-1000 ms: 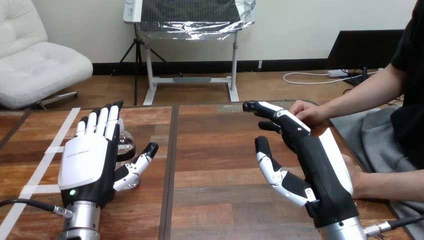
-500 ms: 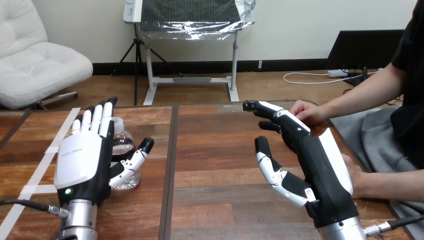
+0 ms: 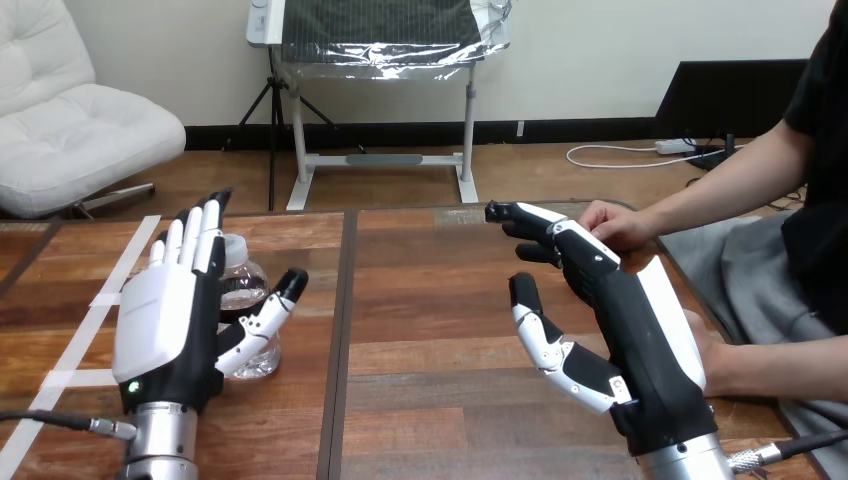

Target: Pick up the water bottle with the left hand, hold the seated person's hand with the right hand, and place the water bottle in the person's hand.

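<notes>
Head view shows the left hand (image 3: 165, 320) open, the water bottle (image 3: 243, 288) standing between its fingers (image 3: 186, 238) and thumb on the left part of the table. Grabbing looks like the step now; next the fingers must curl round it. The right hand (image 3: 640, 330) is open too and hides most of the person's hand (image 3: 718, 362), so touching cannot be told.

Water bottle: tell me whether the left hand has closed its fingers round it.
No. The water bottle stands upright on the table, and the left hand beside it has straight fingers, not curled round it.
</notes>
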Controlling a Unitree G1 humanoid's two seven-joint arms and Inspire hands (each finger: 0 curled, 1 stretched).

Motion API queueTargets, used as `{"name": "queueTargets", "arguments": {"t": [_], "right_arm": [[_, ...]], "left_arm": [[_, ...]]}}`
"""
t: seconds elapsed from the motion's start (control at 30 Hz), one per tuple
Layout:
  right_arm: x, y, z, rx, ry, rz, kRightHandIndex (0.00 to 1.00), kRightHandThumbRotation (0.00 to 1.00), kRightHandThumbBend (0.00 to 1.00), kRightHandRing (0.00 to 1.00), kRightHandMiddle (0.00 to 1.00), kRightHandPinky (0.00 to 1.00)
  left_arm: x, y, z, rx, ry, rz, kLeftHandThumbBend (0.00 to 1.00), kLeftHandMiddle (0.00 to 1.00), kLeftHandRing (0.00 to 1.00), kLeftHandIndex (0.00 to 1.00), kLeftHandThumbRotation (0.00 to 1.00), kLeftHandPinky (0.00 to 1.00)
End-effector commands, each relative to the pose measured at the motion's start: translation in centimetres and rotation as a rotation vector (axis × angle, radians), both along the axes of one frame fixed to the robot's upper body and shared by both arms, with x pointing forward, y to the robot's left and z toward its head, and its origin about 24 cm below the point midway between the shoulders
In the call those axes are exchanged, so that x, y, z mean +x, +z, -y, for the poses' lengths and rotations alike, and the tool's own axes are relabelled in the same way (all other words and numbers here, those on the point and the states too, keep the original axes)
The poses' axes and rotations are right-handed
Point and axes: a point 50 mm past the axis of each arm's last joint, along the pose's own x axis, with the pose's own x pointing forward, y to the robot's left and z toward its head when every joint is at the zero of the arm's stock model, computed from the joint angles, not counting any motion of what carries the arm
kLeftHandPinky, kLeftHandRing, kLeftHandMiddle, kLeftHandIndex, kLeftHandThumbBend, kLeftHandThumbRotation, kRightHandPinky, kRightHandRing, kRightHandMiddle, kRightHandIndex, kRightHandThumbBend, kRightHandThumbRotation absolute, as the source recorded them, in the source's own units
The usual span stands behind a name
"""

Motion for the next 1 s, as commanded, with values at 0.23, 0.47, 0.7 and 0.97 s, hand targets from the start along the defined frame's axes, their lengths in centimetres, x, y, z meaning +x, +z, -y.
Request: {"name": "queueTargets", "arguments": {"t": [0.23, 0.47, 0.7, 0.97], "right_arm": [[0.9, 1.6, -0.1, 0.013, 0.004, 0.080, 0.79, 0.00, 0.07, 0.85, 0.85, 0.80], [0.9, 1.7, -0.1, 0.010, 0.008, 0.082, 0.79, 0.00, 0.07, 0.85, 0.86, 0.81], [0.9, 1.6, 0.0, 0.010, 0.012, 0.085, 0.79, 0.00, 0.08, 0.85, 0.86, 0.81], [1.0, 1.6, 0.0, 0.004, 0.008, 0.088, 0.79, 0.00, 0.09, 0.85, 0.85, 0.81]], "left_arm": [[2.0, 1.9, -0.1, -0.230, 0.042, 0.093, 0.72, 1.00, 1.00, 1.00, 0.94, 0.96], [2.4, 1.8, -0.3, -0.382, 0.087, 0.071, 0.79, 1.00, 1.00, 1.00, 0.85, 0.96], [3.0, 1.8, -0.8, -0.468, 0.116, 0.031, 0.83, 1.00, 1.00, 1.00, 0.72, 0.98], [3.7, 1.7, -1.2, -0.555, 0.141, -0.029, 0.87, 1.00, 1.00, 1.00, 0.60, 1.00]]}}
